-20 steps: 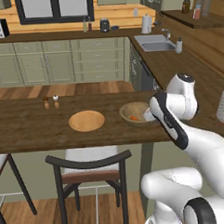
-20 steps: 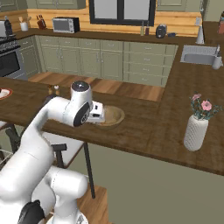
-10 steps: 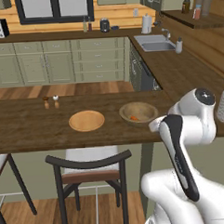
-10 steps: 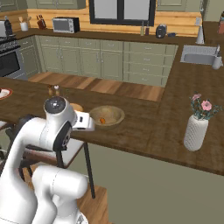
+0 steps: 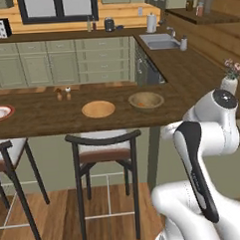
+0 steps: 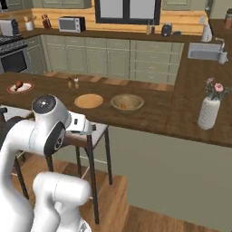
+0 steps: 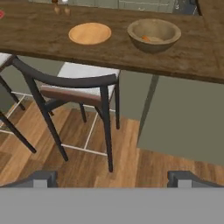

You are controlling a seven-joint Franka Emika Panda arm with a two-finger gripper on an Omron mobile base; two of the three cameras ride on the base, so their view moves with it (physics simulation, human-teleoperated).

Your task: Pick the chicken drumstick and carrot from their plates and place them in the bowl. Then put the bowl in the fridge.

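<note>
Dark wood worktop (image 5: 42, 118) carries tan plate (image 5: 98, 109), wooden bowl (image 5: 146, 100) at its 3 o'clock, red-rimmed plate (image 5: 2, 112) far at 9 o'clock, shakers (image 5: 63, 94) at 11, vase (image 6: 209, 112).

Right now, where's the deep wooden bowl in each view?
Left base view: deep light-brown wooden bowl right of centre on the counter.
Right base view: bowl at centre.
Hand view: bowl upper right.
Shared landmark: flat tan wooden plate beside it, on its left in all three.
</note>
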